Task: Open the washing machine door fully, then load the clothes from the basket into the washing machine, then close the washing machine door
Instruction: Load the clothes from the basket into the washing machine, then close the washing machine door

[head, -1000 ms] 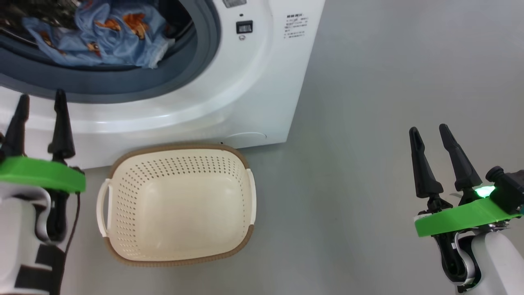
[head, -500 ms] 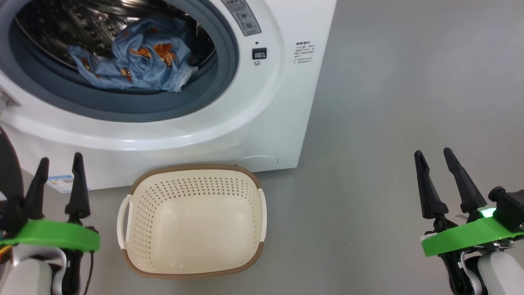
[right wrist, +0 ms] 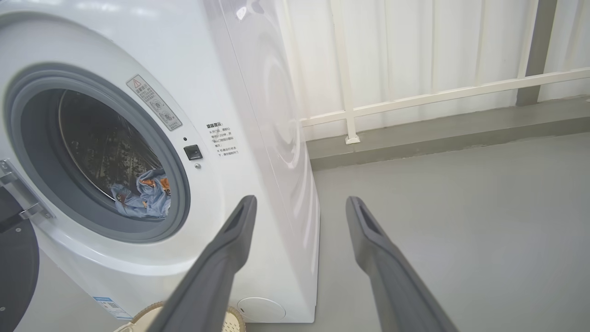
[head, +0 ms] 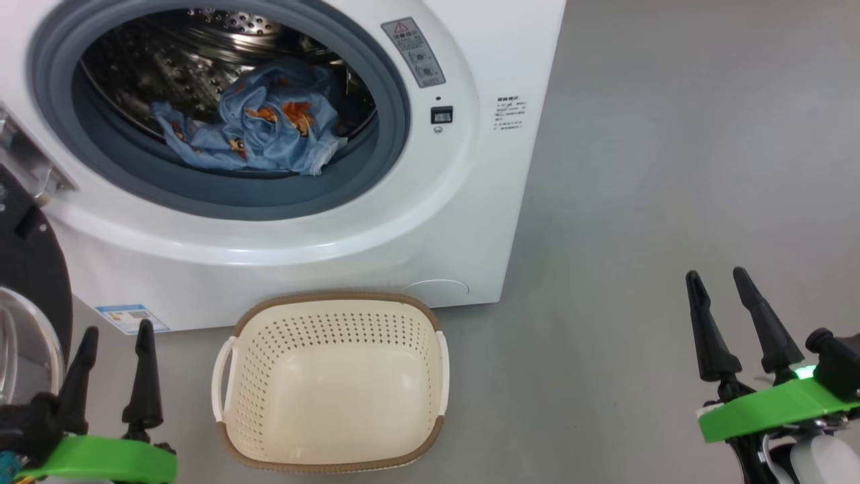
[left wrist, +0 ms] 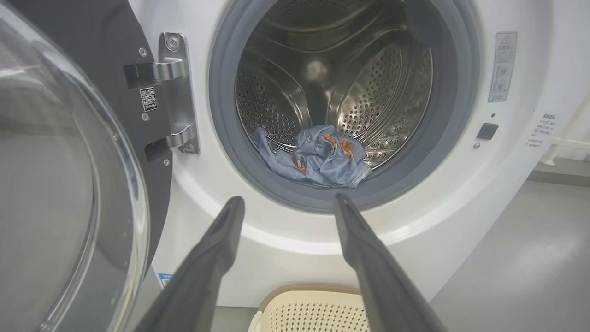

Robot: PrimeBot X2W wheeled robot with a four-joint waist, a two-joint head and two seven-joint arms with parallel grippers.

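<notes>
The left pincer [head: 117,327] and right pincer [head: 715,273] gaped wide, empty. Ahead of the left one the clothes [head: 269,131] lay in the drum [head: 201,47], with the washing machine door [head: 30,269] swung open just beside it. Closing might trap the hem on the seal [head: 269,202].

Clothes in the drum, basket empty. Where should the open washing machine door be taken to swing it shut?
Likely the dark rim of the washing machine door, farthest from its hinge, not the slick bulging glass bowl. The open left tool sits nearest; come from the robot's left, behind it.
</notes>
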